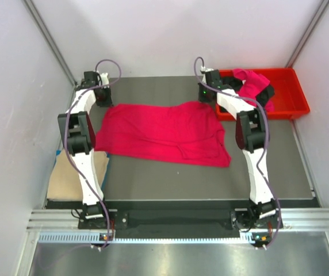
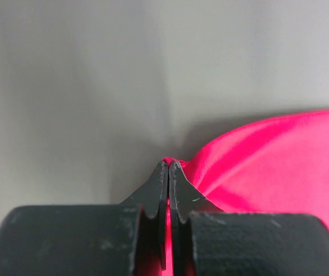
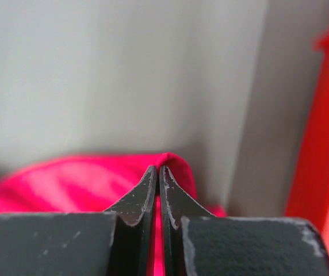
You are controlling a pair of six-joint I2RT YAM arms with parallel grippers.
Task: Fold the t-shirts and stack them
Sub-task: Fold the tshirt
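A magenta-pink t-shirt lies spread across the dark table. My left gripper is shut on its far left corner; the pink cloth shows between the closed fingers in the left wrist view. My right gripper is shut on its far right corner, with pink cloth pinched between the fingers in the right wrist view. Another magenta-pink t-shirt lies crumpled in the red tray at the back right. A tan-beige t-shirt lies folded at the table's left edge. Black cloth is in the red tray too.
White walls stand close behind and beside the table. The red tray's wall is just right of my right gripper. The table's front right corner is bare dark surface.
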